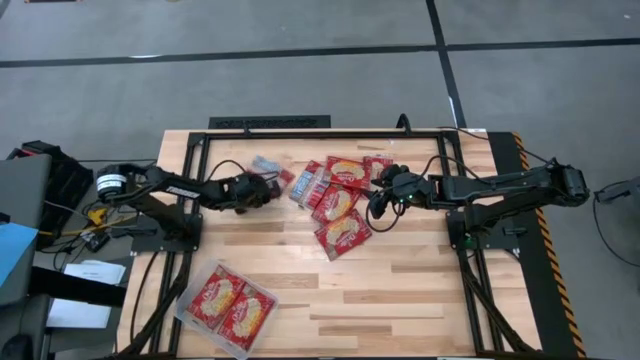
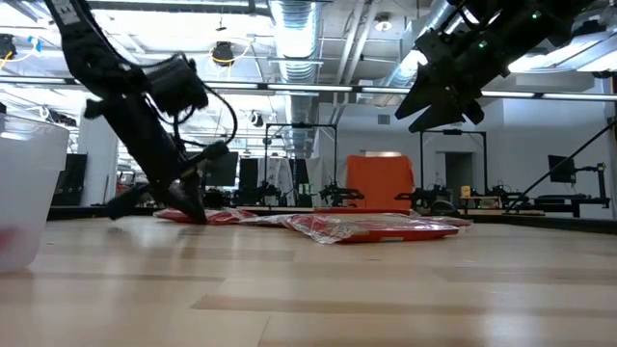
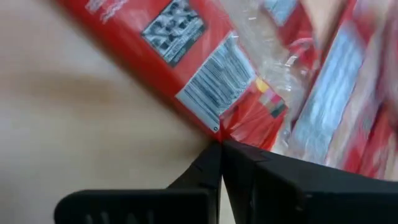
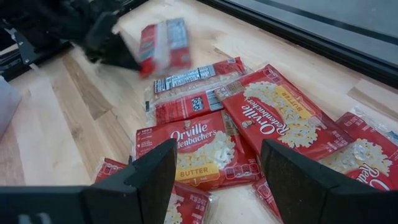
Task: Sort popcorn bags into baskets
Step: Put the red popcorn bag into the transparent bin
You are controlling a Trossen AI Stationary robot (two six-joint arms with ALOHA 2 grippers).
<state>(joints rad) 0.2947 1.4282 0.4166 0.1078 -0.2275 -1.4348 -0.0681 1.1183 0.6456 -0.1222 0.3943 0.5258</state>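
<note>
at the desk [image 1: 400, 290] near left, the clear basket [image 1: 186, 308] holds two popcorn bags [image 1: 230, 305]. farther off, mid-desk, lies the loose pile of bags [image 1: 338, 205]. the left pincer [image 1: 272, 188] is closed on one bag's corner [image 3: 239, 118] at the pile's left edge. the right pincer [image 1: 378, 195] hovers partly open and empty over the pile's right side.

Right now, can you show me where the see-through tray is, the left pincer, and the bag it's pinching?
clear tray [image 1: 186, 305], high view, its bare left rim.
left pincer [image 3: 221, 144], left wrist view, where its closed tips meet.
pinched popcorn bag [image 3: 186, 65], left wrist view, its red back by the barcode.
</note>
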